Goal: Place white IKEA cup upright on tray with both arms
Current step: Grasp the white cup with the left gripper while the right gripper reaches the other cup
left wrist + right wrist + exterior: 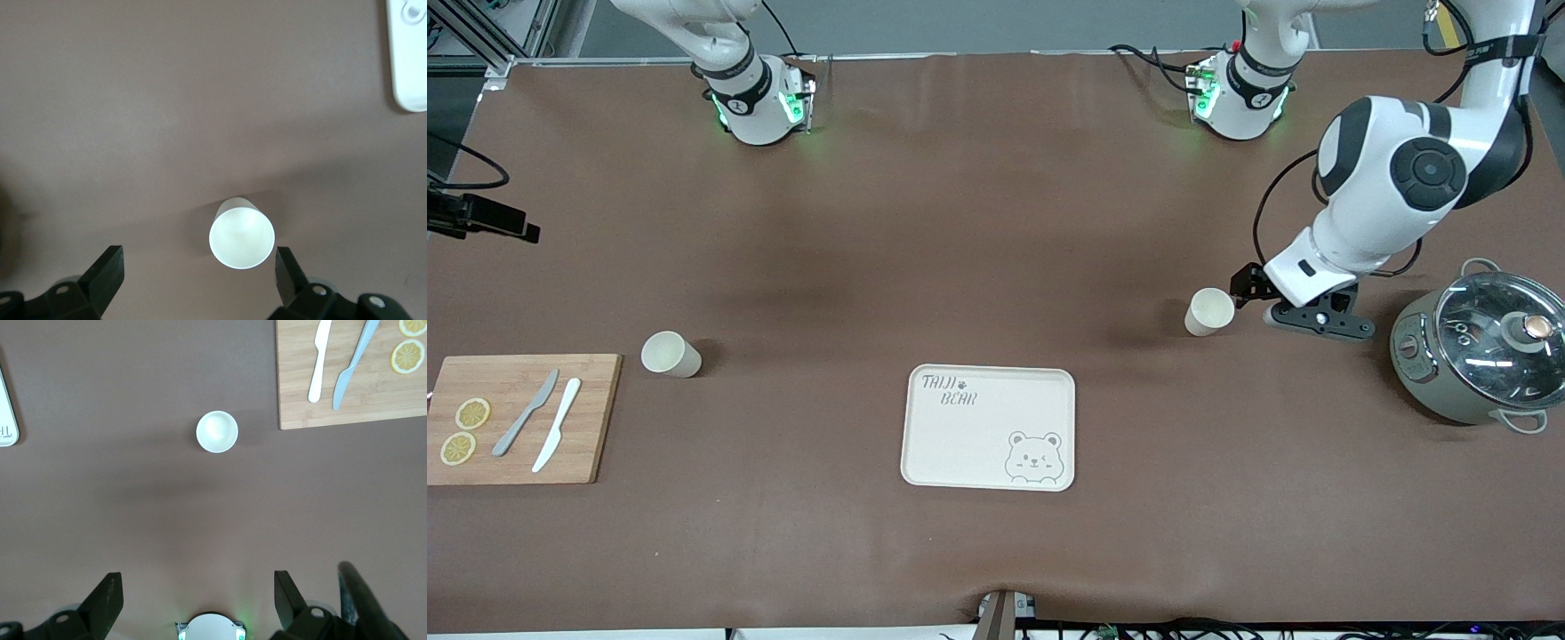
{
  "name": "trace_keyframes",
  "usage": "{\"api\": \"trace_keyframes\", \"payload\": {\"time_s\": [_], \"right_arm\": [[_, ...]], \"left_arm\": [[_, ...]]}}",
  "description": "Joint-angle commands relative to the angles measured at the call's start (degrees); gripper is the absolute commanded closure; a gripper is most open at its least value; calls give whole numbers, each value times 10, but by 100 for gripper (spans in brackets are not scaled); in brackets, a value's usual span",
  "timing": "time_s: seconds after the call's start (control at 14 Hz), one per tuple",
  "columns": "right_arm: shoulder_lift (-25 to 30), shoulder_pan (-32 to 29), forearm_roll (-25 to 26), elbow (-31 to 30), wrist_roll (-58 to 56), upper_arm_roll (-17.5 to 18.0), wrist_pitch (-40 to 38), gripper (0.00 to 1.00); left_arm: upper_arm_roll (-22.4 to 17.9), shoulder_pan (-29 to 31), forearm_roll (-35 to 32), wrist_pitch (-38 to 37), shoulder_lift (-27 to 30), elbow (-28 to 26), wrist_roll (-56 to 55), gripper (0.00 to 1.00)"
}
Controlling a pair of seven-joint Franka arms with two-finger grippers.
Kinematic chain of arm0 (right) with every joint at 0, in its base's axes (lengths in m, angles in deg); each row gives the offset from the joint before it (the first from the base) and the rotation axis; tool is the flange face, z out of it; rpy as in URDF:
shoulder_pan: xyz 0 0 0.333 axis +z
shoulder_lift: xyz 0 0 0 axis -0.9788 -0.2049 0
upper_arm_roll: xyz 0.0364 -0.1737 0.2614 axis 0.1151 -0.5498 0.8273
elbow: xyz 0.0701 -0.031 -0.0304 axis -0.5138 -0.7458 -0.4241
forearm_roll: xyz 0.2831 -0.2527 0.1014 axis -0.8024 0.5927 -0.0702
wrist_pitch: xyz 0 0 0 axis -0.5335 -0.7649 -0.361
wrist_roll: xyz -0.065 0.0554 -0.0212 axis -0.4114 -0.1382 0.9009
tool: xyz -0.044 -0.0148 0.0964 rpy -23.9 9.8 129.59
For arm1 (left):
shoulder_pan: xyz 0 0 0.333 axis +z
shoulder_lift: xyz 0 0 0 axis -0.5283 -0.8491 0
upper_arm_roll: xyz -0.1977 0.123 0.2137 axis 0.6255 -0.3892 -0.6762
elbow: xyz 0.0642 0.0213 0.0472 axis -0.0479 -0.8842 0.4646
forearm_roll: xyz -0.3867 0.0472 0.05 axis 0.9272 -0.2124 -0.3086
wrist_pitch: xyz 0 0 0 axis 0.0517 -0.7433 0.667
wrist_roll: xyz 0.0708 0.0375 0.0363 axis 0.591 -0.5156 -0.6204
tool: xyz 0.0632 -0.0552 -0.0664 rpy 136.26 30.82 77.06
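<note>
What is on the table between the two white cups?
Only bare brown table. In the front view nothing lies between the cup by the cutting board and the cup by the left gripper; the tray sits nearer the camera.

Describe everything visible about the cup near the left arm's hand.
The cup is a plain off-white tumbler, smooth and matte, without a handle, widening toward its open rim. It stands upright on the brown table, mouth up and apparently empty. It sits toward the left arm's end of the table, farther from the front camera than the tray. The left hand is still well above it, fingers open on either side in the left wrist view, not touching it.
</note>
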Motion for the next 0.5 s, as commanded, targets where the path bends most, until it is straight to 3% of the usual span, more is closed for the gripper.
{"api": "trace_keyframes", "payload": {"time_s": [0.0, 0.43], "right_arm": [[4, -10, -5, -20, 7, 8, 10, 0], [3, 7, -6, -71, 41, 9, 50, 0]], "left_arm": [[6, 6, 1, 38, 16, -48, 6, 0], [6, 6, 1, 157, -10, -118, 5, 0]]}}
